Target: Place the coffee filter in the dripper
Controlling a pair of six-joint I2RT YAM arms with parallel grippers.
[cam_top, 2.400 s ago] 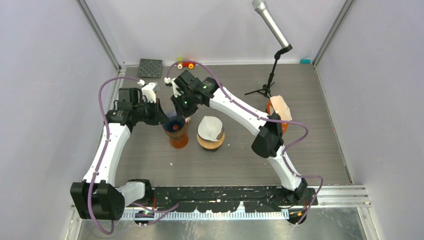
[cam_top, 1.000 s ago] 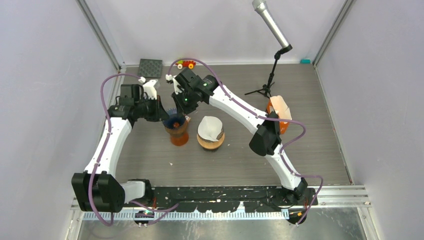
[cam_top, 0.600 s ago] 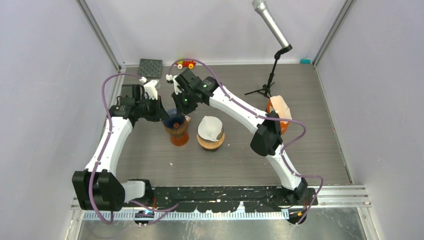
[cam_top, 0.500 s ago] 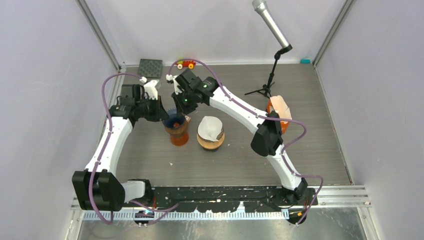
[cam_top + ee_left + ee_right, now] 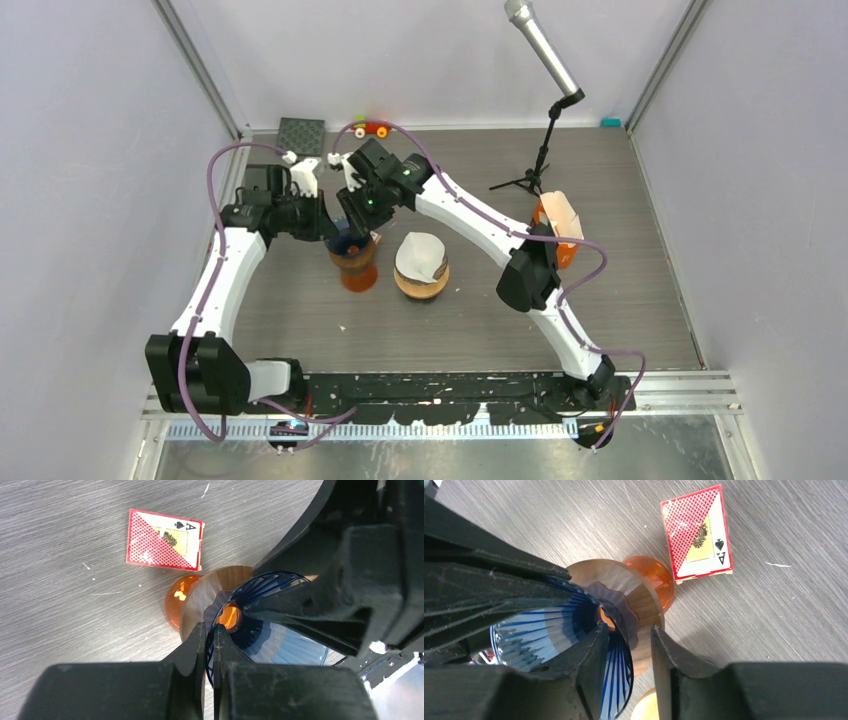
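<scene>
The dripper [image 5: 352, 250] is a blue ribbed glass cone with a wooden collar, sitting on an orange glass base [image 5: 181, 594]. My left gripper [image 5: 328, 228] is shut on the dripper's rim [image 5: 220, 630] from the left. My right gripper [image 5: 355, 222] is open and straddles the opposite rim: one finger [image 5: 594, 647] is inside the cone [image 5: 539, 630], the other outside the collar. The white paper coffee filter [image 5: 420, 256] lies on a round wooden holder just right of the dripper, touched by neither gripper.
A playing card [image 5: 165, 539] lies face-up on the table beside the dripper, also in the right wrist view [image 5: 696, 532]. A microphone stand [image 5: 545, 120], an orange-and-white object [image 5: 557, 225], a black mat [image 5: 301, 135] and a small toy [image 5: 372, 128] stand further back.
The right gripper has shifted slightly left and down onto the dripper's rim. The left gripper stays shut on the rim, its arm barely moved. The filter has not moved.
</scene>
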